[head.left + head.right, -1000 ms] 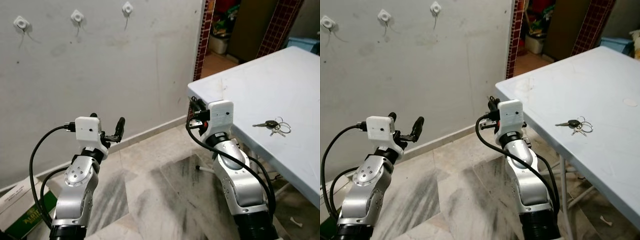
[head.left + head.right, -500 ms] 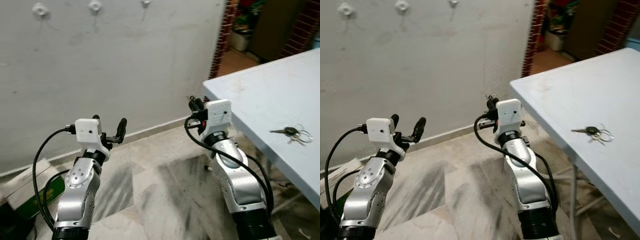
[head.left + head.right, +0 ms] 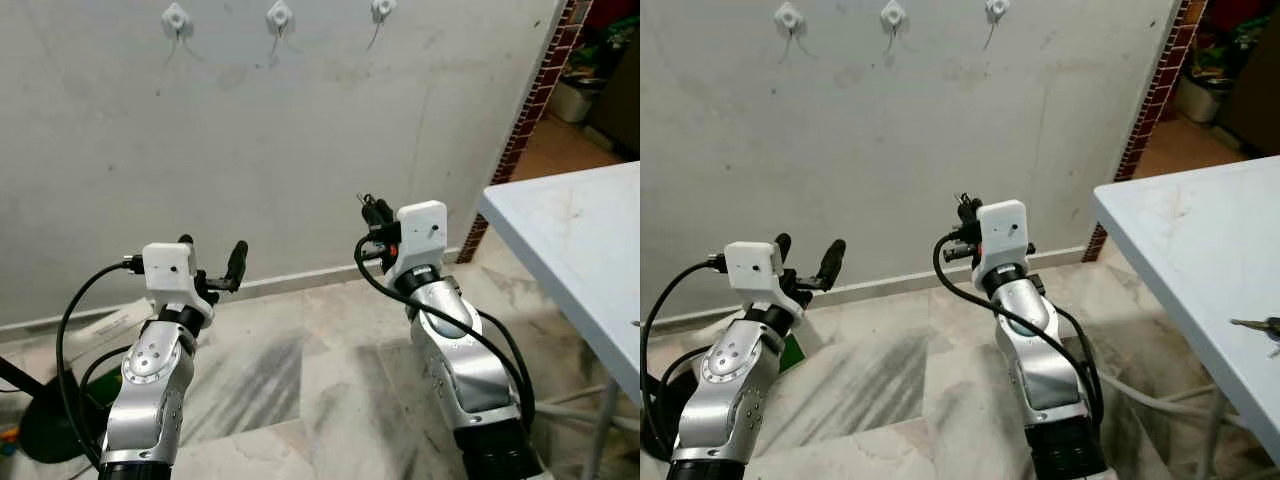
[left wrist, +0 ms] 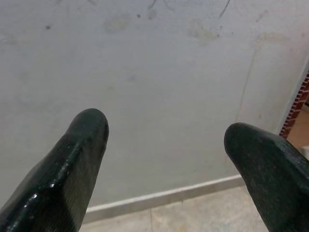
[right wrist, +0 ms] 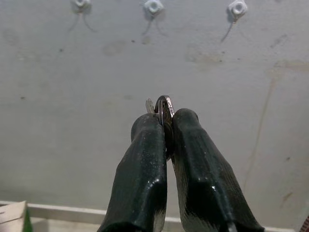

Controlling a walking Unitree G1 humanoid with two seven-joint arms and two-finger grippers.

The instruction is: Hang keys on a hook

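Grey wall [image 3: 300, 130] spans the upper frame, marble floor [image 3: 300, 380] below, white table [image 3: 570, 250] at right edge. Three white hooks on the wall along the top left: hook one [image 3: 176, 17], hook two [image 3: 279, 15], hook three [image 3: 382, 9]. Two silver arms raised, one each side. Right gripper [image 5: 165, 121] at frame centre, pinched closed on the keys [image 5: 163, 105]; a metal ring and a key tip poke out above the fingertips, facing the hooks but well apart from the wall. Left gripper [image 4: 166, 135] at lower left, fingers spread wide, holding nothing, pointed at bare wall. A second key set [image 3: 1260, 324] lies on the table at the right edge of the right eye view. Green item [image 3: 50, 425] on floor at lower left, unclear what. Risks, as judgement: only a small part of the ring shows past the fingertips, so it may miss or bump the hook; the pinch is narrow, so a knock on the wall could twist the keys or drop them; hooks sit high, reach may fall short. Counts: three hooks, two grippers, two key sets, one table.
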